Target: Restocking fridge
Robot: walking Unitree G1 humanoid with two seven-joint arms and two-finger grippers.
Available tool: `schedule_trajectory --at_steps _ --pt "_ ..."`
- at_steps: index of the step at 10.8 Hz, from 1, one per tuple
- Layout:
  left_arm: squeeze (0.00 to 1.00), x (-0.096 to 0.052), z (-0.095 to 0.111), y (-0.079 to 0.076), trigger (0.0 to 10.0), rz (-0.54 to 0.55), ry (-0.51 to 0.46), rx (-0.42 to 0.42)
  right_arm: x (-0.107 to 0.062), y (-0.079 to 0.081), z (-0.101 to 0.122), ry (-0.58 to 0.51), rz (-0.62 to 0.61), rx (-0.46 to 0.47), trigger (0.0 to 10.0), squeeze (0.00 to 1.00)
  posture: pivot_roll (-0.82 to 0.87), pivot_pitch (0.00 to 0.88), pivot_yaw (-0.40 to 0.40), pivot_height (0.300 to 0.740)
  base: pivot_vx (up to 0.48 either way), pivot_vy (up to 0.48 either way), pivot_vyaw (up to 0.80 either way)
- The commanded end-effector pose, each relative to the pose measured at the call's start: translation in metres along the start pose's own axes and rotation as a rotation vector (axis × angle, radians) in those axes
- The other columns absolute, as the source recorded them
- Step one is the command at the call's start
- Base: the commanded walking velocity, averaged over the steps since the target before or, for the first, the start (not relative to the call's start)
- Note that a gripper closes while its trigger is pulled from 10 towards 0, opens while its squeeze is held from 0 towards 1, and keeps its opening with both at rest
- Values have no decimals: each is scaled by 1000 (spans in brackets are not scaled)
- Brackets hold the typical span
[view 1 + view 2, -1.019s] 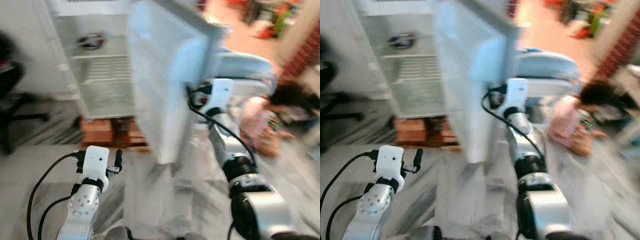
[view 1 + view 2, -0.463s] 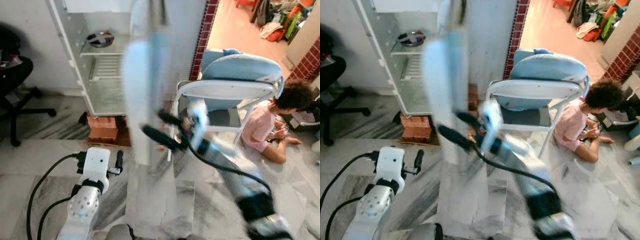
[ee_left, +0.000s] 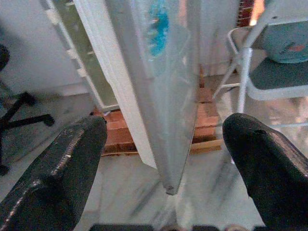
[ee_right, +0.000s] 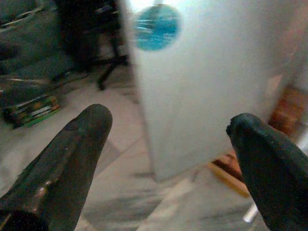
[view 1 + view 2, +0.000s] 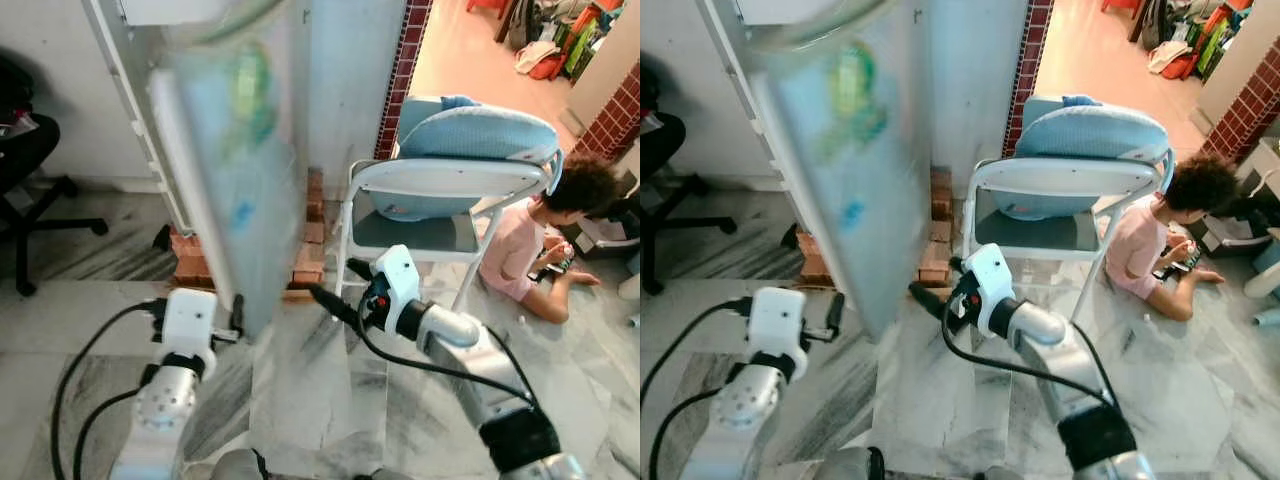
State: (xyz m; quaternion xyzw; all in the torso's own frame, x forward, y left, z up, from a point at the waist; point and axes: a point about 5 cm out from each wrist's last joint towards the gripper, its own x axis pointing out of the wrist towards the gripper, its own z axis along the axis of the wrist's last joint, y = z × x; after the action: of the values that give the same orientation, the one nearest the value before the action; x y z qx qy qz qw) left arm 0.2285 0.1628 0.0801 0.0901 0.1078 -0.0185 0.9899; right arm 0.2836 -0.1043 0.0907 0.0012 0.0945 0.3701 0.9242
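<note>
The white fridge door (image 5: pixel 235 170), blurred with motion, stands at an angle in front of the fridge body (image 5: pixel 120 60) and covers most of the opening. It carries a blue round sticker (image 4: pixel 156 20). My right gripper (image 5: pixel 340 285) is open, low beside the door's bottom corner and apart from it, fingers pointing at the door's outer face. My left gripper (image 5: pixel 237 310) is open, low on the other side, facing the door's bottom edge (image 3: pixel 166 185). Nothing is between either pair of fingers.
Red bricks (image 5: pixel 305 230) prop up the fridge. A folding chair (image 5: pixel 450 180) with a blue cushion stands to the right. A person (image 5: pixel 530 250) sits on the floor to the right of it. A black office chair (image 5: pixel 30 190) is at far left. Marble floor lies ahead.
The door has swung left across the fridge, hiding the shelves and bowl. My right arm has come off the door and dropped low. The left arm has barely moved.
</note>
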Motion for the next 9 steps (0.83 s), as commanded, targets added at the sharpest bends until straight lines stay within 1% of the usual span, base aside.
schedule_trajectory --at_steps 1,2,3,4,5,6,8,9 --pt "0 1 -3 3 10000 15 15 -1 -2 1 2 -25 -53 -13 10000 0 133 87 -10 740 0 270 0" --pt "0 3 -3 2 10000 8 15 -8 -4 2 -1 -57 -138 3 10000 0 128 85 -9 740 0 480 0" --pt "0 5 -2 1 10000 5 15 -15 -5 2 -2 -66 -183 8 10000 0 121 82 -6 740 0 480 0" --pt "0 6 -1 1 10000 -4 2 -6 -9 -2 -4 -62 -227 28 10000 0 112 83 -3 740 0 480 -800" --pt "0 8 1 0 10000 -18 -15 5 -12 -5 -3 -67 -239 26 10000 0 108 83 -2 740 0 480 -800" --pt "0 11 5 0 10000 -20 -26 -10 -18 -17 -2 -74 -293 29 10000 0 98 79 4 740 0 480 -594" --pt "0 14 5 -1 10000 -16 -24 -13 -17 -18 -3 -71 -312 9 10000 0 91 69 16 740 0 480 0" --pt "0 16 7 -2 10000 -23 -40 1 -15 -17 -3 -73 -315 2 10000 0 90 64 18 740 0 480 0"
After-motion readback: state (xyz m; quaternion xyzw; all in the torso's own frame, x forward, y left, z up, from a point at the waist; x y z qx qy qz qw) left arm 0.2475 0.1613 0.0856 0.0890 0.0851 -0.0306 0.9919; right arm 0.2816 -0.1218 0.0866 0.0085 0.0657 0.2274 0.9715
